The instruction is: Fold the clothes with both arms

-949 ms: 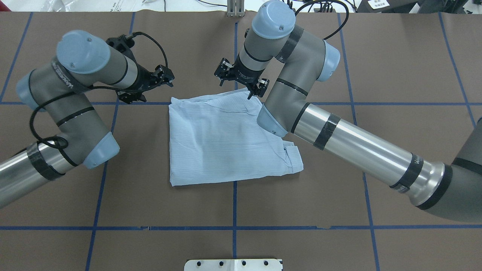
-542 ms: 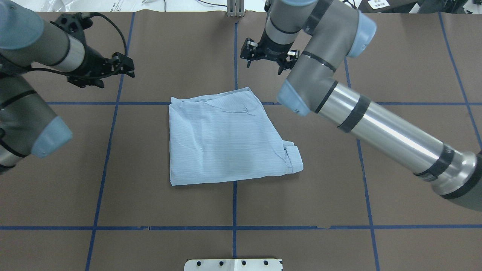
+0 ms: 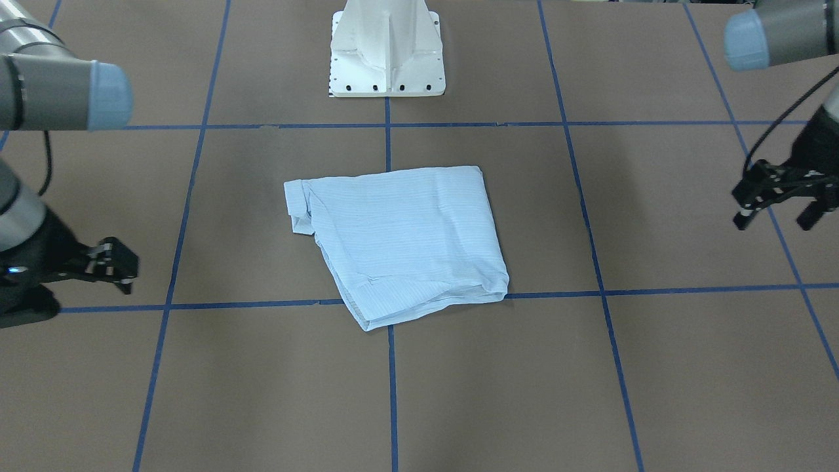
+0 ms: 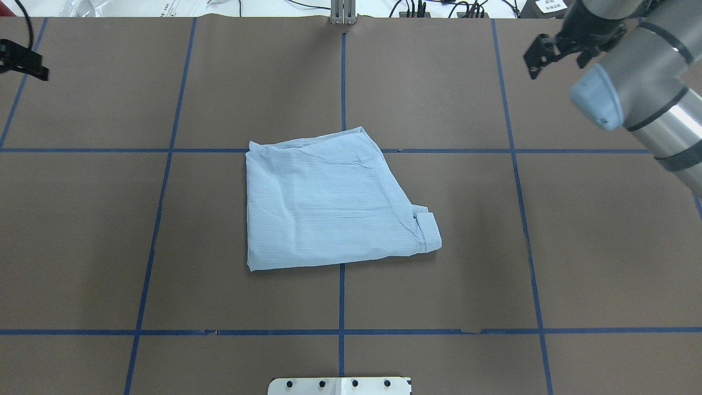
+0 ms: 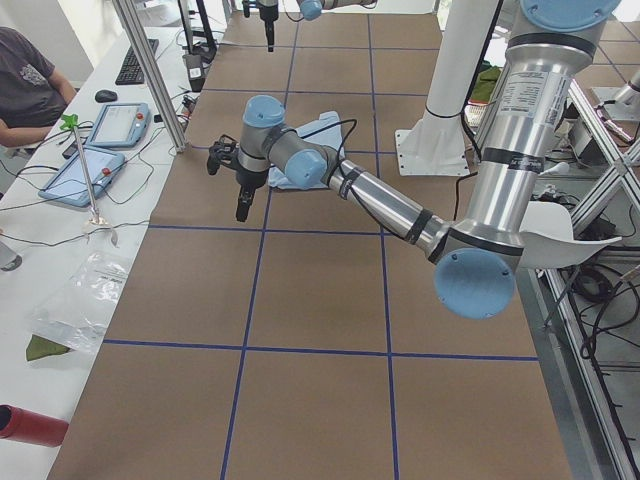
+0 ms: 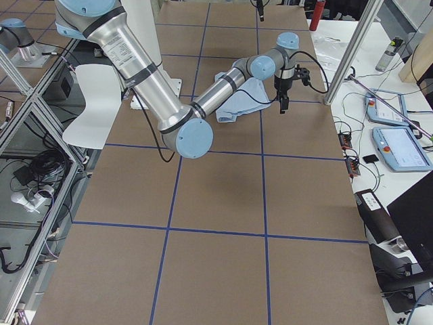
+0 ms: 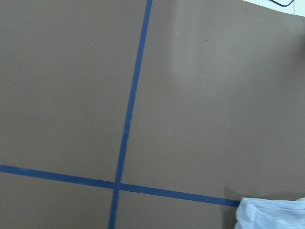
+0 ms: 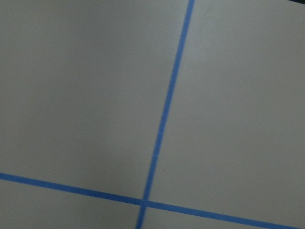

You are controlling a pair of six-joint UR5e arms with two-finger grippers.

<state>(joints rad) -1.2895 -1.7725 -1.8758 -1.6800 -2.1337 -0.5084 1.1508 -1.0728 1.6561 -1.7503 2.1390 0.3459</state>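
While hovering over opposite ends of the table (image 4: 219,82), stands well apart from the folded light-blue shirt (image 4: 323,208) lying at its middle, with left gripper (image 3: 773,219) and right gripper (image 4: 556,66) both spread open, empty.

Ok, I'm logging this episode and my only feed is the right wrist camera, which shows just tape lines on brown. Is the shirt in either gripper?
Observer: No. The shirt lies folded on the table, mid-grid, and touches neither gripper.
Operator: Where's the right gripper, then?
Observer: The right gripper hangs over bare table toward the far right corner. It is open and empty.
Operator: And the left one?
Observer: The left gripper is out on the opposite side. It is also open and holds nothing, well apart from the shirt.
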